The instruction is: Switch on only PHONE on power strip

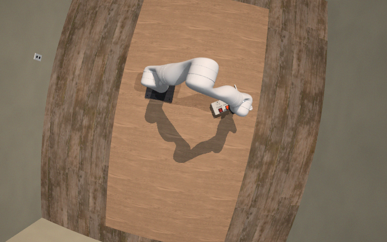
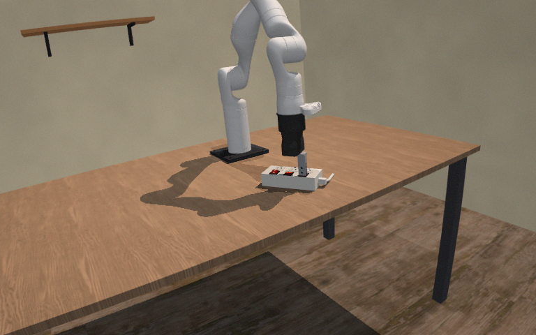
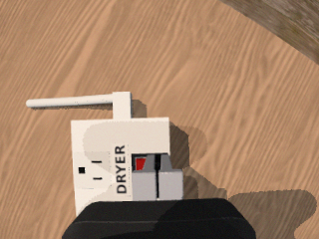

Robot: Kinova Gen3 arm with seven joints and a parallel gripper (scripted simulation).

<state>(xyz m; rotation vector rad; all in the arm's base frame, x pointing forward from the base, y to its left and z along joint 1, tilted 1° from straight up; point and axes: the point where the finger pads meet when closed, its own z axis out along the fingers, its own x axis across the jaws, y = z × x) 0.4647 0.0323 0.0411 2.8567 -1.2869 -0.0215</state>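
A white power strip [image 2: 292, 176] lies flat on the wooden table, right way up, with red rocker switches on top. It also shows under the arm in the overhead view [image 1: 220, 108]. My gripper [image 2: 302, 171] is shut, holds nothing, and points straight down with its fingertips on the switch at the strip's cable end. In the wrist view the shut fingers [image 3: 158, 185] press on the red switch [image 3: 142, 163] beside the label DRYER [image 3: 120, 169]. Two other red switches [image 2: 281, 172] show to the left of the fingers. Their labels are too small to read.
The strip's short white cable stub [image 3: 74, 102] sticks out past its end. The table's right edge [image 2: 387, 188] is close to the strip. The arm's black base plate [image 2: 239, 152] stands behind the strip. A wall shelf [image 2: 86, 25] hangs far off.
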